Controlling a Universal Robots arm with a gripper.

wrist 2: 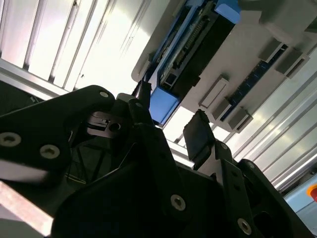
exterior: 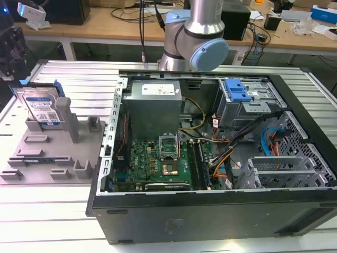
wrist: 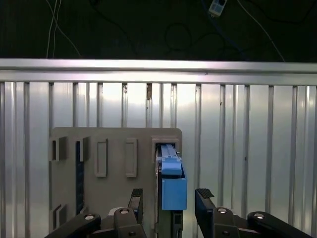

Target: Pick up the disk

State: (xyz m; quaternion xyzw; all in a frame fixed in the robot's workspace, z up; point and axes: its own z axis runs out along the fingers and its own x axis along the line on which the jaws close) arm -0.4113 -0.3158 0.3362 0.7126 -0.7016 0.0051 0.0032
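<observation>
The disk (exterior: 42, 108) is a silver drive with a blue-and-white label and blue side rails. It stands on edge in a slot of the grey holder plate (exterior: 47, 158), at the exterior view's left. My gripper (exterior: 10, 52) hangs dark just above and beyond it. In the first wrist view the disk's blue rail (wrist: 172, 186) lies between my two fingertips (wrist: 136, 197), with a gap on each side. My gripper (wrist: 170, 198) is open. In the second wrist view the disk (wrist 2: 193, 44) sits beyond my gripper (wrist 2: 171, 119).
An open black computer case (exterior: 210, 221) takes up the middle and right of the slatted metal table (exterior: 68, 79). Inside are a grey power-supply box (exterior: 155, 97), a green board (exterior: 158, 163), cables and a blue bracket (exterior: 236, 89). Several empty slots stand on the holder plate.
</observation>
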